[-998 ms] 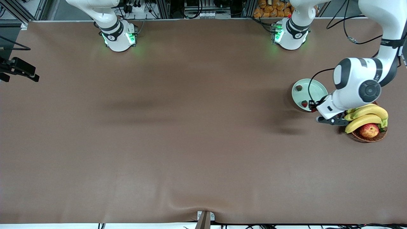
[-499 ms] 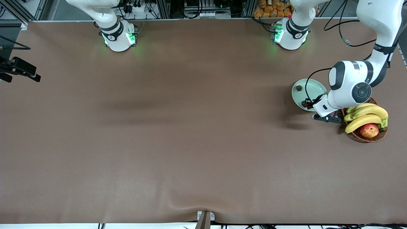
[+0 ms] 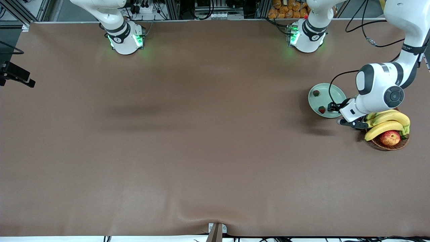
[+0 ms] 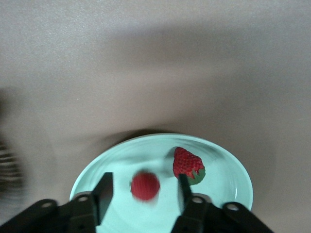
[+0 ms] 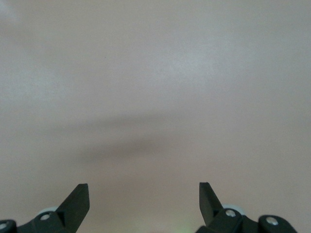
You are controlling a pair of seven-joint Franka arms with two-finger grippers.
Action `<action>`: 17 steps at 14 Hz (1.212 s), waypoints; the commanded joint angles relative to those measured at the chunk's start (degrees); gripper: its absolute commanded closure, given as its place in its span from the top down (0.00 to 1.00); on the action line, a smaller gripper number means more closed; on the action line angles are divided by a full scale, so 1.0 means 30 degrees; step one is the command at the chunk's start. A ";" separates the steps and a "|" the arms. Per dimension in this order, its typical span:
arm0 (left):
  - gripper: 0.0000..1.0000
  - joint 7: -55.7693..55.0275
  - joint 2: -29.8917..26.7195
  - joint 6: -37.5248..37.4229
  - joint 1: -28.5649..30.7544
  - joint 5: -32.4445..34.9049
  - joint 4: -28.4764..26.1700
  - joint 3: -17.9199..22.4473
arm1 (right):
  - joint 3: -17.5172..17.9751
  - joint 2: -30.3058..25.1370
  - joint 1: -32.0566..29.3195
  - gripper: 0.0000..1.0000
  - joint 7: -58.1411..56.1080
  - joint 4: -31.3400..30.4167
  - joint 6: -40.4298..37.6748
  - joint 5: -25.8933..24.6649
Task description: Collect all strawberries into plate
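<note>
The pale green plate (image 3: 332,94) lies at the left arm's end of the table, beside the fruit basket. Two strawberries rest in it: a dark one (image 3: 316,93) and a red one (image 3: 321,109) nearer the front camera. My left gripper (image 3: 333,108) hangs over the plate's rim by the basket. In the left wrist view it (image 4: 145,178) is open, and a blurred strawberry (image 4: 145,186) sits loose between the fingers, touching neither, over the plate (image 4: 223,167). Another strawberry (image 4: 187,163) with a green cap lies just past one fingertip. My right gripper (image 5: 143,187) waits open over bare table at the right arm's end.
A brown wicker basket (image 3: 389,144) with bananas (image 3: 386,122) and a red-yellow apple (image 3: 390,137) stands close beside the plate, nearer the front camera. The left arm's wrist overhangs the basket's edge. The brown table (image 3: 201,134) stretches toward the right arm's end.
The left gripper's jaws have parted and let a strawberry go over the plate. The left hand shifted slightly toward the basket. The right gripper drifted a little toward the table's edge.
</note>
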 commanded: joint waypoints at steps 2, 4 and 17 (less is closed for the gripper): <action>1.00 0.0058 -0.0177 0.0204 0.0009 0.0380 0.0176 -0.0145 | 0.0268 0.0038 -0.0182 1.00 0.0559 0.0336 -0.0369 0.0210; 1.00 0.0058 0.0056 0.0204 -0.0225 0.0380 0.1024 -0.0145 | 0.0327 0.0155 0.0430 1.00 0.0617 0.0365 -0.0281 0.0035; 1.00 -0.0089 0.1785 0.0116 -0.1979 0.1494 0.7089 -0.0087 | 0.0239 0.0156 -0.0035 1.00 0.0558 0.0365 -0.0251 0.0034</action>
